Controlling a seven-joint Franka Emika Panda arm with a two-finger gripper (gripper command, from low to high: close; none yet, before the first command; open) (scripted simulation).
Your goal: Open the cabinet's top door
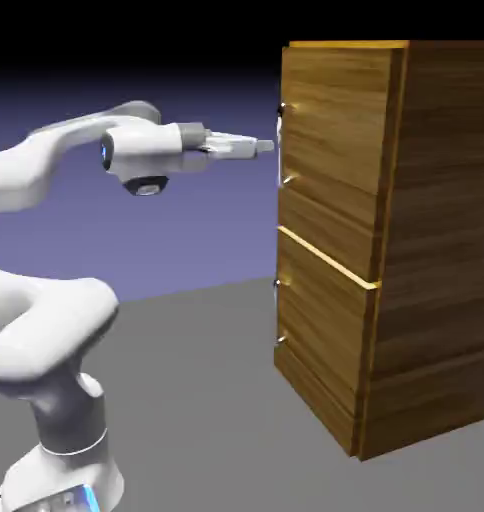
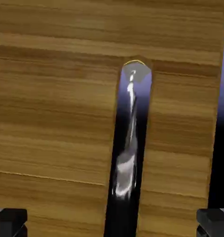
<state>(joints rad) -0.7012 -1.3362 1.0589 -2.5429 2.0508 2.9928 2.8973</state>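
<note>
The cabinet (image 1: 426,250) stands at the exterior view's right, a tall wood-grain box with orange edges. Its top door (image 1: 331,130) is shut flush, and its silver vertical handle (image 1: 282,145) sticks out from the front. My gripper (image 1: 267,146) reaches level toward that handle, fingertips right at it. In the hand view the handle (image 2: 129,152) runs upright as a shiny bar over the wood of the top door (image 2: 53,115), centred between my two dark fingertips (image 2: 9,222), which stand wide apart at the bottom corners. The gripper (image 2: 112,224) is open and holds nothing.
Below the top door sits the lower panel (image 1: 321,320) with its own small handle (image 1: 278,312). The grey floor (image 1: 206,400) spreads in front of the cabinet. My arm's base and elbow (image 1: 46,340) fill the exterior view's lower left.
</note>
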